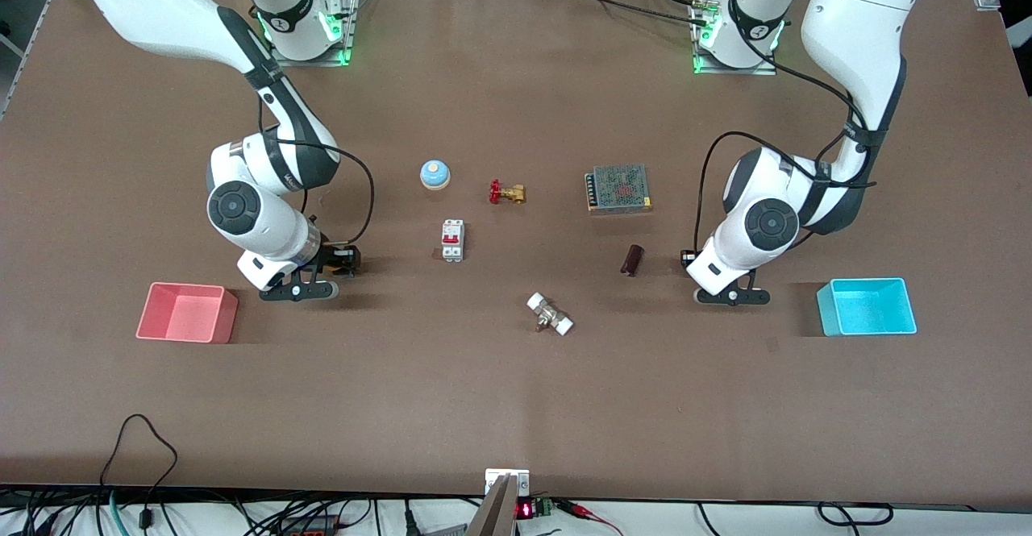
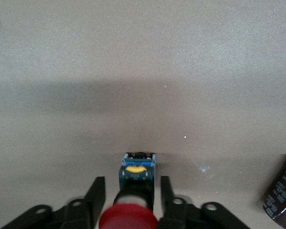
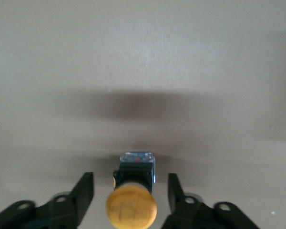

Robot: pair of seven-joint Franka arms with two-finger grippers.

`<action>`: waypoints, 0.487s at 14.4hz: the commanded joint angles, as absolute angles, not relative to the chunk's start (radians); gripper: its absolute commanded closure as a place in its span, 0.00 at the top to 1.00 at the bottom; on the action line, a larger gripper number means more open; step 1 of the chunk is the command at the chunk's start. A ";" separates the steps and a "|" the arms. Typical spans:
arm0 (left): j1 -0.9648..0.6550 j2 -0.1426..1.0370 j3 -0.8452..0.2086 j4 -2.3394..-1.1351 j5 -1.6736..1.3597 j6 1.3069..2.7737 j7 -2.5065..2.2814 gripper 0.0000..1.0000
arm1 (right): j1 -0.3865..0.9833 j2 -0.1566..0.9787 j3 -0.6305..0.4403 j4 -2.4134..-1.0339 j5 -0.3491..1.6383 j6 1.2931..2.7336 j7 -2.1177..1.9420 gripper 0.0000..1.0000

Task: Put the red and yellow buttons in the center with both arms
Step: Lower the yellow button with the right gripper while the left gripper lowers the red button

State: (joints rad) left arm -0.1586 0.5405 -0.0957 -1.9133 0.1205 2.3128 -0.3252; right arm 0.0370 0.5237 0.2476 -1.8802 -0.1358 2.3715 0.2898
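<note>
- Fingers (image 2: pixel 98 194) of the left gripper (image 2: pixel 132 196) stood parted on either side of the red button (image 2: pixel 128 218), a narrow gap showing on each side, nothing clamped.
- Fingers (image 3: pixel 85 190) of the right gripper (image 3: pixel 131 191) likewise stood apart, flanking the yellow button (image 3: pixel 131 206) without touching it.
- Both buttons sat on the table (image 1: pixel 516 391), each lying between its gripper's fingers; the red one lay toward the left arm's end, the yellow one toward the right arm's end, well apart from each other.
- Left gripper (image 1: pixel 732 294) hung low beside a cyan bin (image 1: pixel 867 307); right gripper (image 1: pixel 300 288) hung low beside a red bin (image 1: pixel 187 313).
- Across the table's middle lay a blue-and-white dome (image 1: pixel 434 174), a red-handled brass valve (image 1: pixel 506 193), a circuit breaker (image 1: pixel 452 240), a mesh-topped power supply (image 1: pixel 618 189), a dark cylinder (image 1: pixel 632 259) and a white-capped fitting (image 1: pixel 550 313).
- That dark cylinder (image 2: pixel 282 193) showed near the red button in the left wrist view.
</note>
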 commanded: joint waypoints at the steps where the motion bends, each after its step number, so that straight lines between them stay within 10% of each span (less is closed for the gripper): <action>1: -0.155 0.499 -0.097 -1.944 0.124 2.321 -0.331 1.00 | 0.032 0.485 0.250 -1.839 -0.133 2.312 0.302 1.00; 7: -0.140 0.407 -0.084 -1.911 0.127 2.289 -0.321 1.00 | 0.011 0.450 0.174 -1.527 0.091 1.869 0.262 1.00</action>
State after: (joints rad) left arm -0.1524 0.4661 -0.0884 -1.9072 0.1205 2.3148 -0.3252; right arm 0.0251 0.4481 0.2047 -1.6197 0.0469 1.9783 0.2921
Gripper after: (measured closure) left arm 0.000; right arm 0.000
